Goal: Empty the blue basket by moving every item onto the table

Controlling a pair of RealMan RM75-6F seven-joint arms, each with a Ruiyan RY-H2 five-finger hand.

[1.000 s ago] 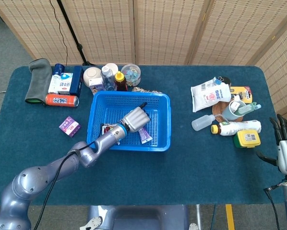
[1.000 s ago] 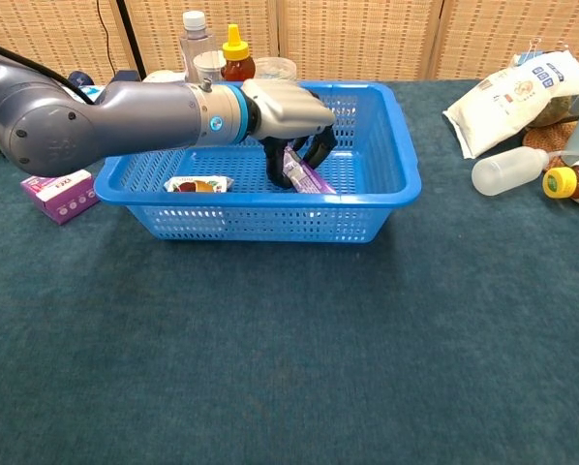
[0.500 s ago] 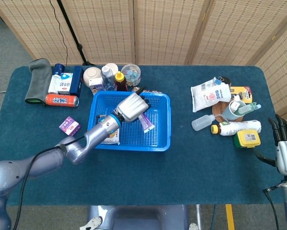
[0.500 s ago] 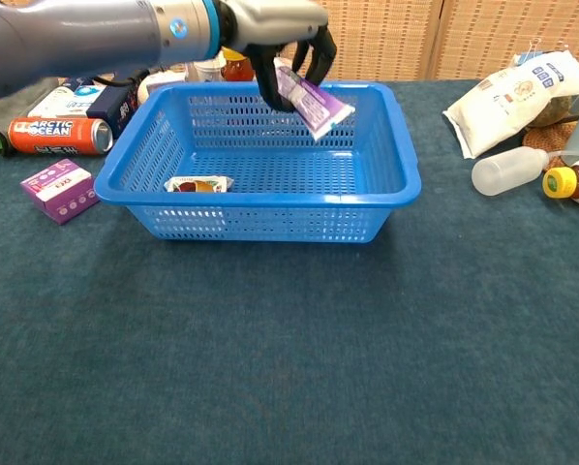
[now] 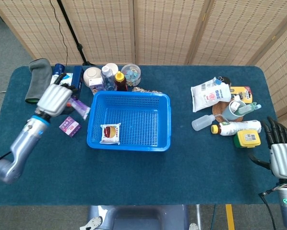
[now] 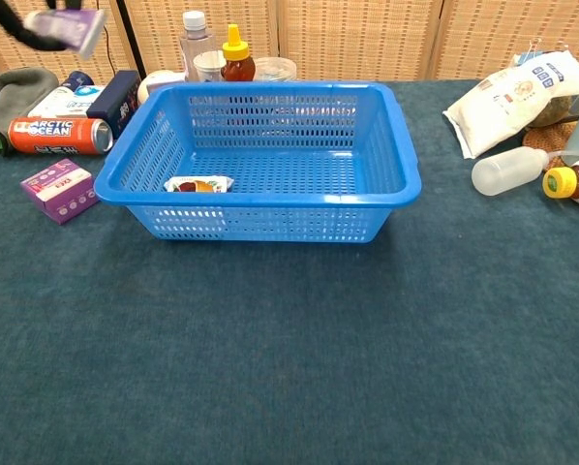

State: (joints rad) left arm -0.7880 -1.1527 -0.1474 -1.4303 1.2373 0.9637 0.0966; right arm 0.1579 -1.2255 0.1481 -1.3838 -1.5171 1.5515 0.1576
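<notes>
Basket (image 5: 129, 123) sits mid-surface (image 5: 182, 167) with one packet (image 5: 110, 132) lying flat at its 8 o'clock corner. Left hand (image 5: 54, 99) is up off the surface at the basket's 9 o'clock, outside its rim, fingers (image 5: 72, 89) closed around a purple pouch (image 5: 79, 107) that sticks out toward the basket; in the chest view the pouch (image 6: 69, 26) shows blurred at the top left edge. Below that hand a purple box (image 5: 69, 126) lies on the surface, and a red can (image 5: 62, 100) is partly hidden behind the hand. Bottles (image 5: 113, 80), a bowl (image 5: 92, 75) and a towel (image 5: 38, 80) stand at the basket's 11 o'clock. At its 3 o'clock lie a white bag (image 5: 210, 93), a clear bottle (image 5: 203, 122) and a yellow box (image 5: 246, 138). Right hand (image 5: 279, 151) rests at the 4 o'clock edge, fingers (image 5: 276, 127) straight, apart and holding nothing.
</notes>
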